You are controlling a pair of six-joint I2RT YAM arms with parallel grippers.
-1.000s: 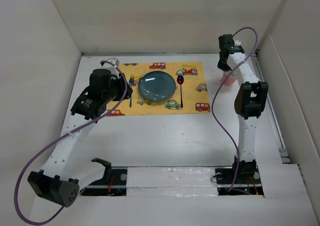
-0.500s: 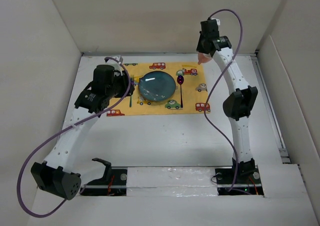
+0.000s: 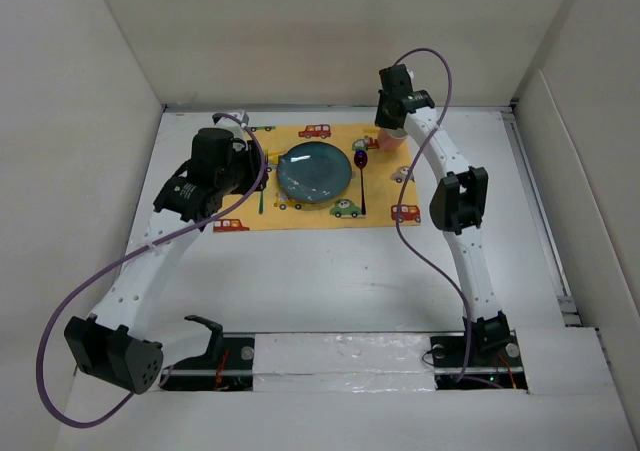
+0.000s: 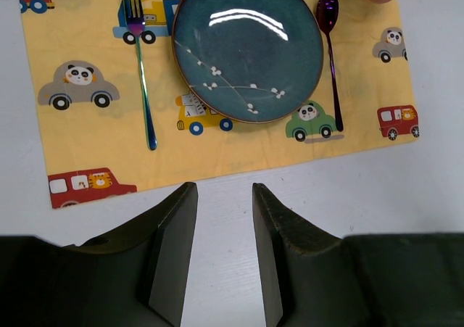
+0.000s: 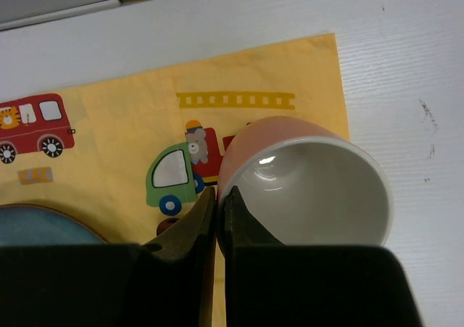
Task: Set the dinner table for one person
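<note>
Pink cup clamped by its rim in right gripper; dinner table lay below it, covered there by yellow cloth corner. Left gripper released, empty, bare tabletop beneath, cloth edge just ahead.

Yellow cloth under blue plate

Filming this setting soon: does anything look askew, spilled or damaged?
Nothing stands out. The plate sits centred on the placemat, fork and spoon straight beside it. The right pincer grips the empty pink cup by its rim at the placemat's corner.
</note>
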